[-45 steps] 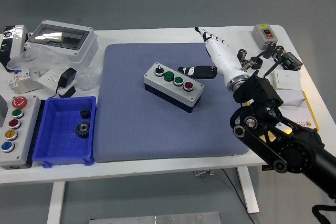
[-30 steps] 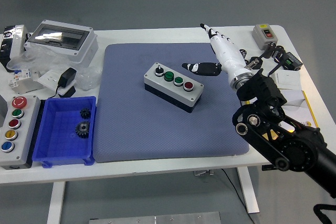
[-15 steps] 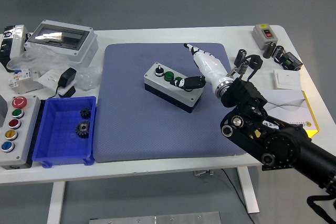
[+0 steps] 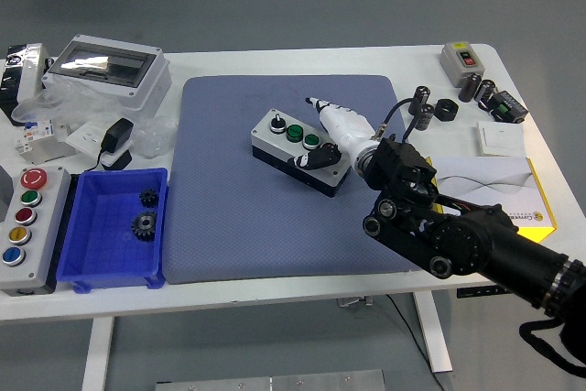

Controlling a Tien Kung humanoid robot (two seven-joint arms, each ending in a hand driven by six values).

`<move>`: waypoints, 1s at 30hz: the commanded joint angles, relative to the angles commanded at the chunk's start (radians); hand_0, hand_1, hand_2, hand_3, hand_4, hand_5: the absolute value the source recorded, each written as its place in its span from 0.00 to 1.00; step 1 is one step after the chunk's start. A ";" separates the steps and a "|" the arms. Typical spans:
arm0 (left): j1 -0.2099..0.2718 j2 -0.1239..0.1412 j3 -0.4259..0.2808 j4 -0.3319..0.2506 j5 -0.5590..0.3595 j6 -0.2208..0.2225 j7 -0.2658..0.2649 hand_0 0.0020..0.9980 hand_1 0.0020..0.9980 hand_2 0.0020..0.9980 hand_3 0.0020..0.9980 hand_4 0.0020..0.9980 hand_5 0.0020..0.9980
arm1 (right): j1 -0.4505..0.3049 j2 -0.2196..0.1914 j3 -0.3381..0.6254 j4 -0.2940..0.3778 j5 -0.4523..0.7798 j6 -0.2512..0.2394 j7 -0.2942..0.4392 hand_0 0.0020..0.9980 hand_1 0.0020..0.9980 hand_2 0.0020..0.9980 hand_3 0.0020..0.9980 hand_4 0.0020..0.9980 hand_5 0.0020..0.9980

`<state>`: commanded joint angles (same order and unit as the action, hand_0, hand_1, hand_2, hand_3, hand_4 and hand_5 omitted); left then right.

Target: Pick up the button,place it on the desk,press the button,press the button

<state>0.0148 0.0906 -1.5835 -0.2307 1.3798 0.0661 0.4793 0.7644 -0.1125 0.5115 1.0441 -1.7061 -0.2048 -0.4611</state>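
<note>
A white table [image 4: 275, 286] carries a blue-grey mat [image 4: 229, 217] at its middle. Left of the mat lie a blue bin [image 4: 101, 267], a coloured-button panel [image 4: 23, 226], a black adapter [image 4: 116, 137] and a clear-lidded enclosure [image 4: 105, 66]. On the right lie a small switch box [image 4: 461, 59], a white plate [image 4: 500, 139] and a yellow-edged booklet [image 4: 494, 185].

The right hand [image 4: 330, 135] lies over the right end of the button box [image 4: 300, 151] at the mat's [image 4: 275, 226] centre, thumb [image 4: 309, 159] down on it.

one high head view overlooking the table [image 4: 275, 61].
</note>
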 joint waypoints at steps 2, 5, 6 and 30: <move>0.000 0.000 0.001 0.000 -0.002 0.000 0.000 0.71 0.65 0.61 0.69 0.66 0.28 | 0.006 0.005 -0.013 -0.009 -0.006 0.010 -0.014 1.00 1.00 1.00 1.00 0.96 0.36; 0.000 0.000 0.002 0.000 -0.001 0.000 0.000 0.71 0.65 0.61 0.69 0.66 0.28 | 0.012 0.011 -0.030 -0.025 -0.011 0.023 -0.033 1.00 1.00 1.00 1.00 0.96 0.36; 0.000 0.000 0.001 0.000 -0.001 0.000 -0.001 0.72 0.65 0.61 0.68 0.66 0.28 | 0.013 0.012 -0.034 -0.029 -0.011 0.026 -0.037 1.00 1.00 1.00 1.00 0.96 0.36; -0.001 -0.003 0.004 0.004 -0.001 -0.008 -0.011 0.71 0.65 0.60 0.69 0.66 0.28 | 0.027 0.031 -0.116 -0.102 -0.022 -0.011 -0.059 0.21 0.51 0.65 1.00 0.87 0.23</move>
<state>0.0136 0.0880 -1.5795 -0.2264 1.3792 0.0585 0.4683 0.7916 -0.0819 0.3952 0.9426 -1.7279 -0.2158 -0.5204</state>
